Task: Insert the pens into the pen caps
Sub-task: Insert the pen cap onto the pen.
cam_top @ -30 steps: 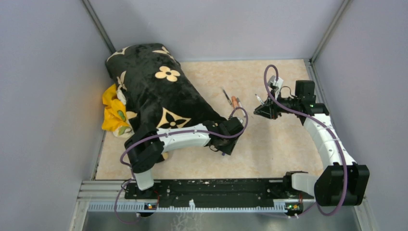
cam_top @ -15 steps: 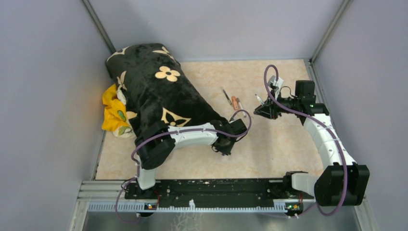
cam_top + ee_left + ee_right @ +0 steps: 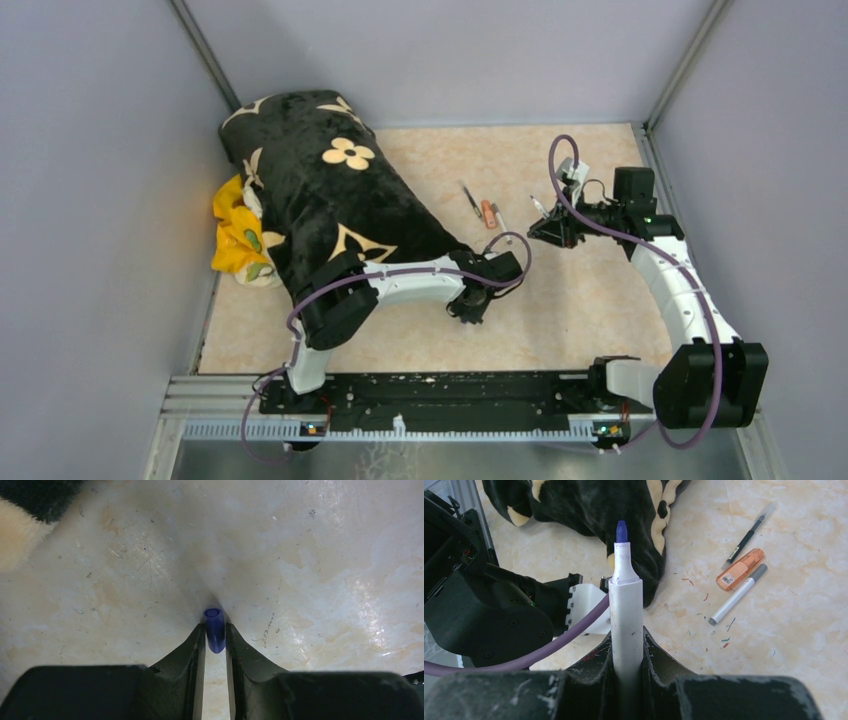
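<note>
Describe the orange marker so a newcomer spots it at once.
Find the black flowered blanket at left. Just right of it lie a thin dark pen, an orange marker and a white marker, side by side. The orange one sits in the middle, shortest and thickest.

We see a black plush blanket (image 3: 320,195) with cream flower motifs heaped on the beige table's (image 3: 580,310) left, a yellow cloth (image 3: 235,238) touching its left edge

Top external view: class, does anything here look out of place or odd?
A black flower-patterned blanket lies heaped on the table's left side, a yellow cloth at its edge; neither suits pen capping. Coloured ink flecks mark the surface.
</note>
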Motion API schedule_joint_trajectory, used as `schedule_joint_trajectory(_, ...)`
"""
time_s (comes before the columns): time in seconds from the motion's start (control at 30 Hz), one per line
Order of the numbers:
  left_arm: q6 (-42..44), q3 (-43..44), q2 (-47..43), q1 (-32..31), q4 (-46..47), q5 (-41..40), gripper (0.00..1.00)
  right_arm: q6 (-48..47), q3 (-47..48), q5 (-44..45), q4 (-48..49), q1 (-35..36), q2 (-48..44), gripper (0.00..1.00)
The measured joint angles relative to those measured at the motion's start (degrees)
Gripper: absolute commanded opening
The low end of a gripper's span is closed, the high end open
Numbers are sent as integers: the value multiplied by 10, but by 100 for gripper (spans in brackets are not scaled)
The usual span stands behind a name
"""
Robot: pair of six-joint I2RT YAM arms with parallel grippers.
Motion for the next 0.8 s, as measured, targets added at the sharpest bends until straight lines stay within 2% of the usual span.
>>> schedule_joint_trajectory(0.57, 18, 14, 12, -1, -11, 0, 30, 0, 0, -1, 0, 0, 0, 0)
schedule_joint_trajectory(0.8, 38, 15, 14, -1, -10, 10, 24, 0, 0, -6, 0, 0, 0, 0)
